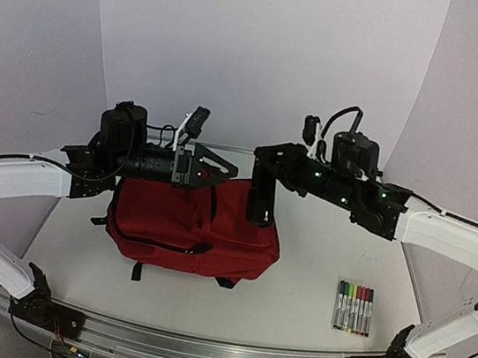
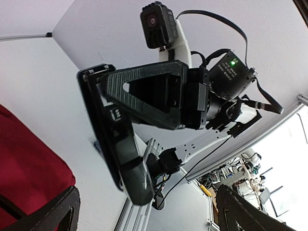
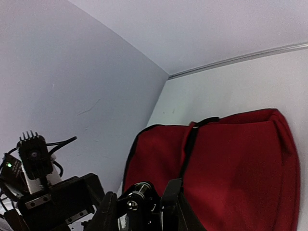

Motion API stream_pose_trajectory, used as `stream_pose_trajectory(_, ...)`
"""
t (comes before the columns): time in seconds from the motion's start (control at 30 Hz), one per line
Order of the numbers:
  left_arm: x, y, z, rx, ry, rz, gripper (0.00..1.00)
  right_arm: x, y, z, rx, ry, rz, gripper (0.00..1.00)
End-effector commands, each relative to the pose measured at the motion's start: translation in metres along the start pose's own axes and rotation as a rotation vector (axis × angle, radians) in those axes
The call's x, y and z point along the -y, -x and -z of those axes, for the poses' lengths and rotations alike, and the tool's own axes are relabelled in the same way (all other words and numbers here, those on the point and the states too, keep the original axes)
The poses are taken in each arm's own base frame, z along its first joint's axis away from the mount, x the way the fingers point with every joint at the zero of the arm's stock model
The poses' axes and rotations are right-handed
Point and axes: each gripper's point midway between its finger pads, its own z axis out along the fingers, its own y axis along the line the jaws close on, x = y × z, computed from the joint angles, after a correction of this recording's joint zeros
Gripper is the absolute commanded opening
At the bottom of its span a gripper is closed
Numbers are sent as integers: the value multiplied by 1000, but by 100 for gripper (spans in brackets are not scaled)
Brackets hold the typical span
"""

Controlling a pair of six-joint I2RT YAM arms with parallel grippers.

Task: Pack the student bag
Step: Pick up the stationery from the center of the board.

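Left gripper [image 1: 224, 174] is spread wide with nothing in it, hovering over the big dark-red fabric backpack [image 1: 179, 224] lying flat on the white table [image 1: 306, 269]. Bag looks soft and floppy, so I'd grab a black strap [image 1: 135, 269]. Right gripper [image 1: 261, 213] seems pinched on a glossy black flat slab [image 2: 120, 159]. A clear pack of coloured markers [image 1: 353, 306] sits far right.

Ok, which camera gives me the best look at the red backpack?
The top external view: the student bag lies on the table with nearly its whole outline showing. The right wrist view shows much of one red side, cut off at the bottom. The left wrist view catches only a red corner.
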Motion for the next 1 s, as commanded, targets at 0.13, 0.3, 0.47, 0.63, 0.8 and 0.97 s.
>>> stream_pose_trajectory(0.13, 29, 8, 5, 34, -118, -48, 100, -146, 54, 31, 173, 608, -55, 0)
stream_pose_trajectory(0.3, 46, 3, 1, -3, -240, -65, 99, -160, 51, 36, 159, 689, -55, 0)
stream_pose_trajectory(0.47, 61, -3, 1, -38, -346, -88, 86, -167, 46, 38, 139, 725, -48, 0)
stream_pose_trajectory(0.63, 71, -5, 2, -47, -419, -93, 71, -171, 42, 37, 122, 742, -46, 0)
stream_pose_trajectory(0.8, 72, -4, 4, -22, -437, -95, 49, -169, 39, 34, 115, 736, -46, 0)
stream_pose_trajectory(0.97, 66, -5, 4, -9, -407, -78, 22, -161, 41, 35, 140, 687, -29, 0)
